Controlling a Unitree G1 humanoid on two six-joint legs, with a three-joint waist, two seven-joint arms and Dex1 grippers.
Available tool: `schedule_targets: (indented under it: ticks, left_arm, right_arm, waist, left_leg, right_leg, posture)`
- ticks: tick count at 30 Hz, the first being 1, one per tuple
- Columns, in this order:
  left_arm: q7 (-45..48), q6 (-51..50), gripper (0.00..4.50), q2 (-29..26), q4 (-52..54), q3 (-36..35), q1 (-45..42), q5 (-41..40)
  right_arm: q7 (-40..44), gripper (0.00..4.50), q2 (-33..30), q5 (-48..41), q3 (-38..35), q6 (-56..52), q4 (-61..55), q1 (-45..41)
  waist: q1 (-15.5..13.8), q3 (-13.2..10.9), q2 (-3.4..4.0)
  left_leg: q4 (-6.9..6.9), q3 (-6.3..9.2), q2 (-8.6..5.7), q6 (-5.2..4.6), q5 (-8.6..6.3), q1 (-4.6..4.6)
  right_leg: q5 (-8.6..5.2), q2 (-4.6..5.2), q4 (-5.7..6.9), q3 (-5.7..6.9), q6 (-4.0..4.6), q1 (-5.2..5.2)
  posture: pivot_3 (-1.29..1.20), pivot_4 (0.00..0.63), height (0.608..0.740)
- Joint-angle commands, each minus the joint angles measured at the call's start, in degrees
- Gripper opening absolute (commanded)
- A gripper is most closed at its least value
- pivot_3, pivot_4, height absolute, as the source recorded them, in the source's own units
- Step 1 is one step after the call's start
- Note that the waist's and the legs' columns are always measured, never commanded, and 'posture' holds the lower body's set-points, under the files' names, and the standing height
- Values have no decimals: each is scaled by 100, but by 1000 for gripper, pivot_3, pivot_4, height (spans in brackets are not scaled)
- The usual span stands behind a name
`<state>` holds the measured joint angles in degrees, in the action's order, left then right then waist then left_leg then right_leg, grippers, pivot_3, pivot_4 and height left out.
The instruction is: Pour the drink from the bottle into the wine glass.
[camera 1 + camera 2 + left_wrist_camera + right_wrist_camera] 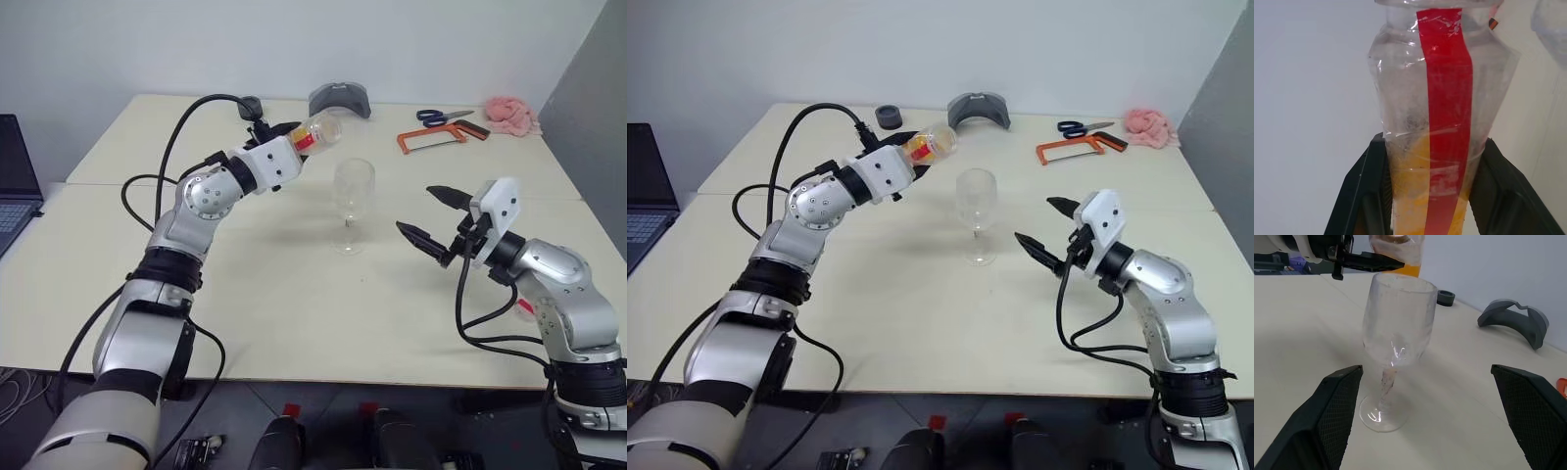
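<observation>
My left gripper (292, 140) is shut on the bottle (315, 132), a clear plastic one with a red label stripe (1444, 98). It lies tilted almost level, its top end toward the wine glass (353, 191) and a little above and to the left of the rim. The orange drink (1410, 196) sits in the bottle's gripped end, between the black fingers (1359, 196). The clear wine glass stands upright on the table with nothing visible in its bowl (1396, 328). To the glass's right my right gripper (416, 210) is open, pointing at it and apart from it.
At the table's (294, 313) far edge lie a grey curved piece (340, 99), a small black ring (251, 106), scissors (446, 117), an orange-framed saw (431, 139) and a pink cloth (511, 116). A laptop (15, 186) stands off the table's left side.
</observation>
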<state>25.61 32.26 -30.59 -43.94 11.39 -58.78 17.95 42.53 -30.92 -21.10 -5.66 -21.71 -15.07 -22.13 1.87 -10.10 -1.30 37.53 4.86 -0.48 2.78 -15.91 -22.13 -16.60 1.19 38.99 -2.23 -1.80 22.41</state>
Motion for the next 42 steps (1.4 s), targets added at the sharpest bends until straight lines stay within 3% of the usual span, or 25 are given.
schedule_targets:
  ticks: [1, 10, 14, 42]
  left_arm:
    - [-325, 591, 1670, -168, -248, 77, -462, 296]
    - [-962, 1347, 1670, -243, -1092, 484, -1076, 1045]
    - [-1270, 1475, 1670, -229, -1330, 620, -1249, 1302]
    - [-2847, 1719, 1670, -210, -1993, 1356, -2065, 2431]
  right_arm:
    - [20, 4500, -84, -185, -164, 14, -194, -7]
    - [-152, 4500, -72, -247, -126, -115, -546, 212]
    - [-234, 4500, -57, -281, -88, -195, -753, 351]
    - [-345, 4500, 31, -697, -27, -259, -1166, 603]
  waist:
    - [-1, -1, -1]
    - [-10, -3, -2]
    - [-8, -3, -2]
    - [-4, -3, -3]
  left_leg:
    - [0, -2, 0, 0, 0, -1]
    - [2, -5, -1, 0, 0, -15]
    - [33, -5, -1, 6, 4, -83]
    - [40, -17, -8, 5, 3, -81]
  right_leg:
    - [0, 0, 0, 0, 0, 0]
    - [0, 2, 3, 0, 0, 13]
    - [2, 1, 29, -1, -2, 81]
    - [2, 2, 50, -9, -2, 88]
  posture:
    - [0, 150, 740]
    - [0, 150, 740]
    - [0, 150, 740]
    - [0, 150, 740]
